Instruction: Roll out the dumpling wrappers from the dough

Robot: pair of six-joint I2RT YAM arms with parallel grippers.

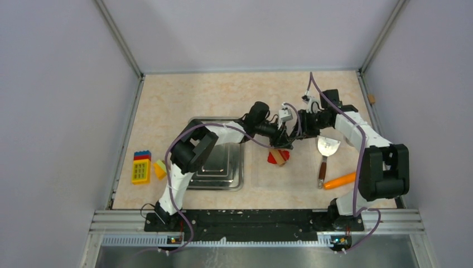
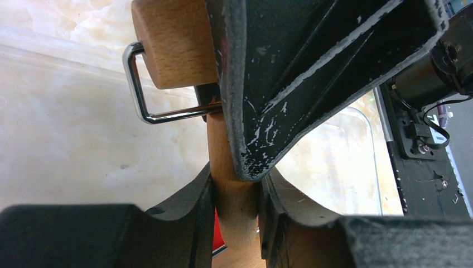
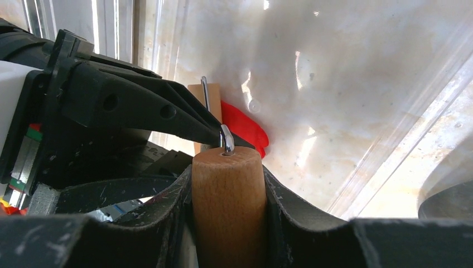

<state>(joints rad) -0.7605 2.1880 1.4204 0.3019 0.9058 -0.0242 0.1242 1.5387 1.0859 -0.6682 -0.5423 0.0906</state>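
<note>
Found the dough (image 1: 273, 157) lying flat on a clear mat (image 1: 301, 178) near the middle of the surface (image 1: 184, 100), just right of a steel tray (image 1: 241, 167). Saw a thin, bright red, soft-edged sheet with an irregular outline. In the right wrist view, made out its long side running from upper left to lower right, beyond the roller (image 2: 173, 44). Could not judge the full shape, with the roller's blunt wooden drum covering part of it.

Found both sets of fingers closed narrow on the roller, the left on its round, pale wooden handle (image 3: 227, 212) and the right on a wooden drum at one end. Saw the right fingers (image 3: 162, 218) clamped just below the end where a bent steel wire (image 2: 139, 95) entered, and the left fingers (image 2: 184, 212) gripping the slimmer handle joined on by the wire. Traced the handle's long axis from the drum toward the far side of the surface.

In the left wrist view, caught only a red sliver of dough between the fingers, behind a scuffed black finger filling much of the frame. Could not tell whether drum and dough touched. Noted a spatula (image 1: 326, 151) and a carrot (image 1: 339, 180) to the right, apart from the dough.
</note>
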